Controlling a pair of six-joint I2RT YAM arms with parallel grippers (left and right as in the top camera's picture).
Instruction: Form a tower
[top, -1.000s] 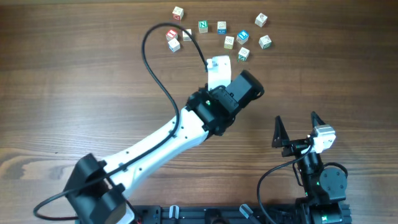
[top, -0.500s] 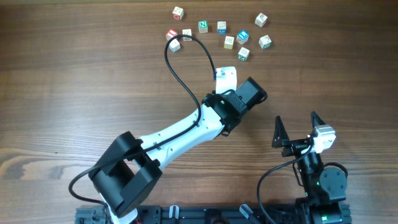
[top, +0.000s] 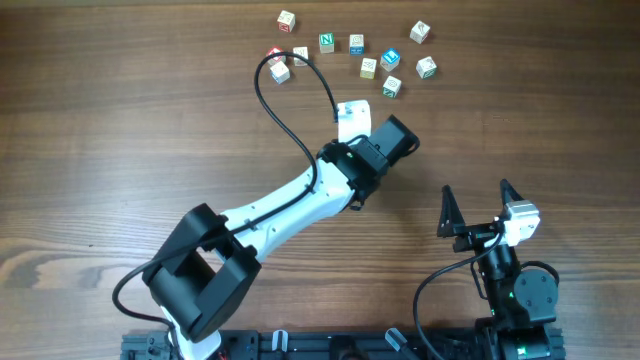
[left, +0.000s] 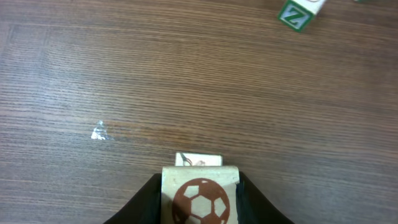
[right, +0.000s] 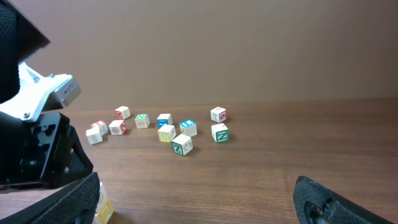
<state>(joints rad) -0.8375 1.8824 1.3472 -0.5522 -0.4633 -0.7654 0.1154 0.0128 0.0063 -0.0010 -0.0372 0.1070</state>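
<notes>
Gripping a pale football cube (left: 200, 202), printed with a brown ball, the left gripper (left: 200, 183) is shown with its dark fingers (left: 152, 202) closed against the cube's left and right sides. Just beneath it the far edge of a second pale cube (left: 199, 160) is seen, its marking too small to be read. These two are all that is shown of the tower (left: 199, 174), which is placed about mid-table and is hidden from overhead by the gripper; whether the two touch cannot be told. A white fleck (left: 99, 132) is seen on the wooden table (left: 74, 62) to the left. Farther off, loose cubes (top: 356, 44) are scattered; a green Z is read on the nearest cube (left: 293, 15), green and blue letters on others. A black cable (top: 262, 85) is looped from the left arm across the leftmost ones. Near right, the right gripper (top: 474, 188) is held wide apart and empty.
</notes>
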